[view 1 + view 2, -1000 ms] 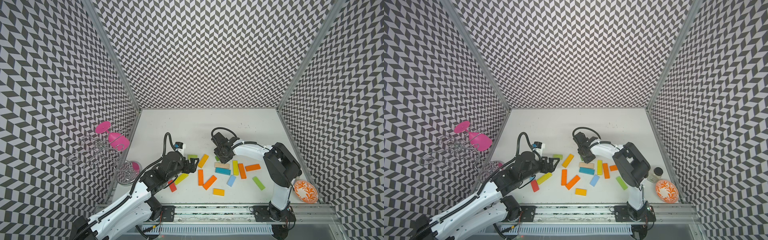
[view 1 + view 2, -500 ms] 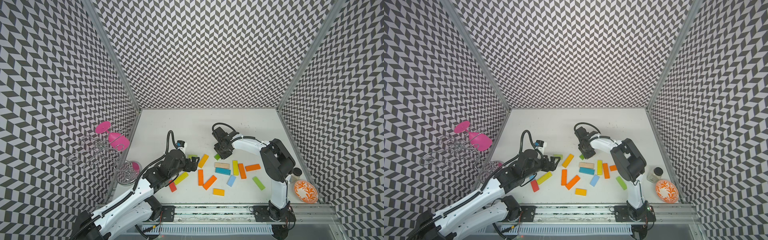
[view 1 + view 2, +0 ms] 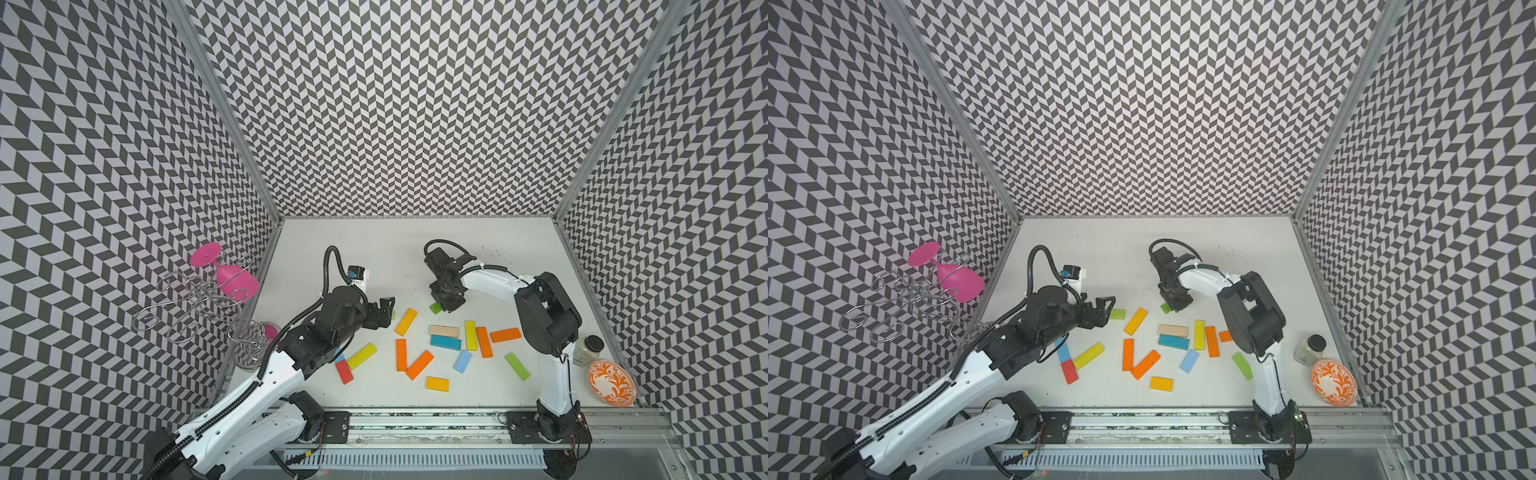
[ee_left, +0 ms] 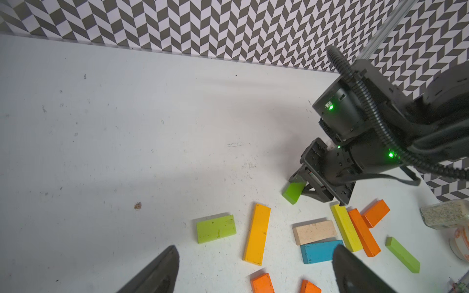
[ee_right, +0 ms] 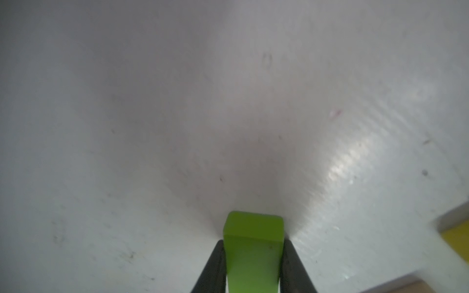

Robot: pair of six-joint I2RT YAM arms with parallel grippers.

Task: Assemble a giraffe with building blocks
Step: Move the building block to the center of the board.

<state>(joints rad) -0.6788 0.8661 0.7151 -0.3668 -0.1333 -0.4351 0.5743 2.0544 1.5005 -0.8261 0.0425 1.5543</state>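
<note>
Closed since a second ago, the right gripper (image 3: 445, 306) is seen in a top view clamped on a green block (image 3: 436, 308) just beyond the tan block (image 3: 444, 331); by left wrist, the left gripper (image 4: 253, 272) is held wide, empty; by right wrist, that pinch is confirmed, nothing yet assembled.

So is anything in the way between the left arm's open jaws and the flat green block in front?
No, nothing visible: only bare table lies between the left jaws and the green block. The orange-yellow block sits beside it, apart.
</note>
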